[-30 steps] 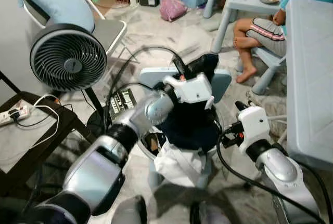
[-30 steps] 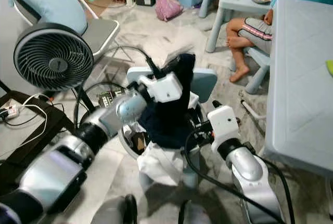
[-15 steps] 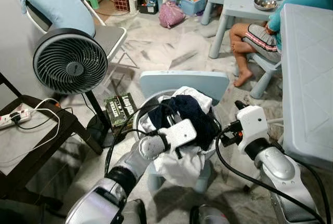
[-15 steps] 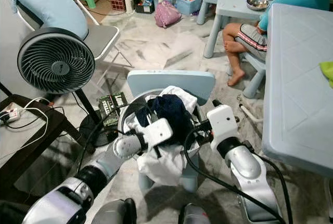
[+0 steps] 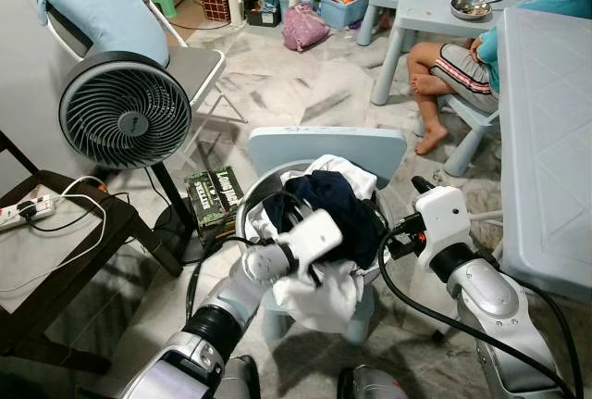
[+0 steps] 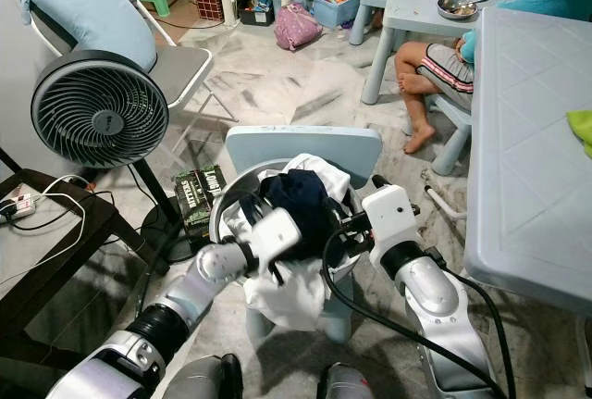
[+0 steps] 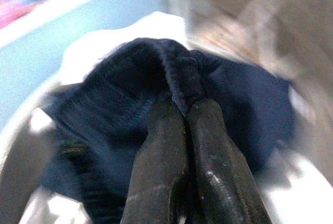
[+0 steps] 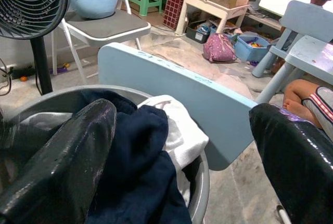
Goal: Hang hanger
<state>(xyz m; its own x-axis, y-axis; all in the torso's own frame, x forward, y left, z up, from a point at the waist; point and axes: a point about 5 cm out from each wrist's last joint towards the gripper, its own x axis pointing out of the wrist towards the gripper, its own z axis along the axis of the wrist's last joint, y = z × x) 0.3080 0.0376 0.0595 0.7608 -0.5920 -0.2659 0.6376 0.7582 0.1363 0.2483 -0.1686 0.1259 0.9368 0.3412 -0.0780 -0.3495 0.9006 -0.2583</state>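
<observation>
A grey round basket [image 5: 244, 220] stands on a light blue chair [image 5: 326, 147] in front of me. It is heaped with a dark navy garment [image 5: 335, 206] and white cloth [image 5: 319, 295] that spills over the front rim. My left gripper [image 7: 186, 110] is down in the basket, shut on a fold of the navy garment [image 7: 114, 99]. My right gripper [image 8: 182, 110] is open beside the basket's right rim, its fingers [image 8: 78, 146] wide apart with nothing between them.
A standing fan [image 5: 125, 112] and a black side table [image 5: 55, 251] with a power strip are at my left. A folding chair with a pale blue cushion [image 5: 97, 1] stands behind them. A person [image 5: 458, 56] sits at the far right, by a white table [image 5: 546, 121].
My left arm, raised with the navy garment lifted a second ago, has come down into the basket and still grips it. The right gripper has stayed beside the rim.
</observation>
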